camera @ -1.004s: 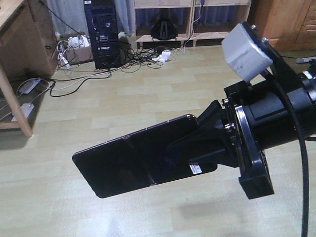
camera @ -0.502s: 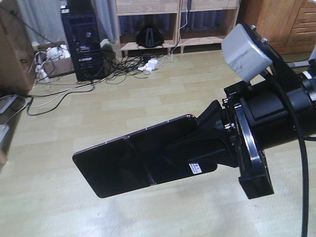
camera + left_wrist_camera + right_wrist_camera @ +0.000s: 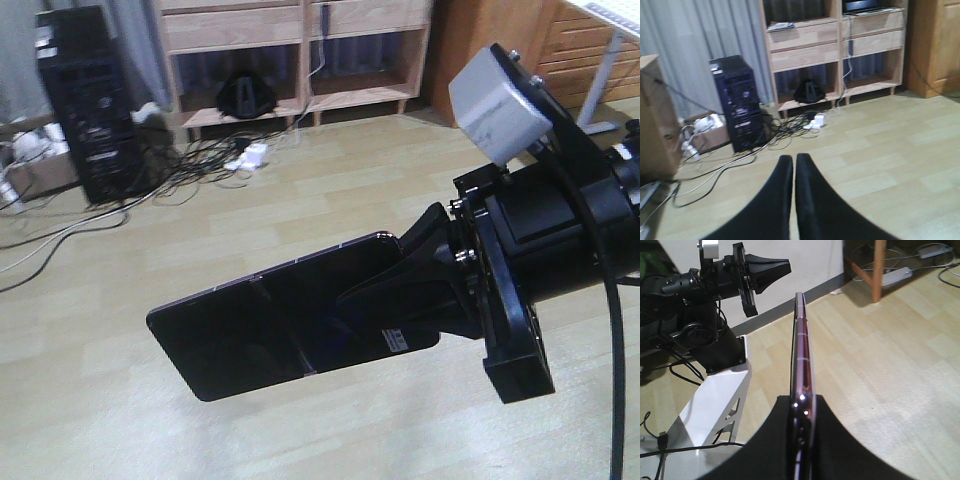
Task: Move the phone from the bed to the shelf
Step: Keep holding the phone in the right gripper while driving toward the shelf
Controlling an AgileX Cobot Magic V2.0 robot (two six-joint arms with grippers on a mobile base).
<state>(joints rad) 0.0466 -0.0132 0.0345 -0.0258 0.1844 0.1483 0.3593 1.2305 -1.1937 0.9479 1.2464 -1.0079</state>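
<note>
The phone (image 3: 260, 330) is a glossy black slab held tilted above the floor, with a small white sticker near the gripped end. My right gripper (image 3: 375, 285) is shut on that end. In the right wrist view the phone (image 3: 801, 350) shows edge-on with its pinkish rim, pinched between the right gripper (image 3: 802, 400) fingers. My left gripper (image 3: 793, 157) is shut with nothing in it, and the left gripper (image 3: 782, 267) also shows at the upper left of the right wrist view. The pale wooden shelf (image 3: 300, 25) stands against the far wall; the shelf (image 3: 805, 34) fills the top of the left wrist view. The bed is out of view.
A black computer tower (image 3: 85, 100) stands left of the shelf unit amid tangled cables (image 3: 200, 160) and a white adapter (image 3: 255, 155). A darker wooden cabinet (image 3: 935, 45) is at the right. The white robot base (image 3: 715, 400), a wooden leg (image 3: 879, 270) and a power strip (image 3: 897, 275) stand on the floor.
The whole background has slid left in the front view: the tower and shelf unit sit further left and the cabinet has come in at the right. The phone stays in the same grip.
</note>
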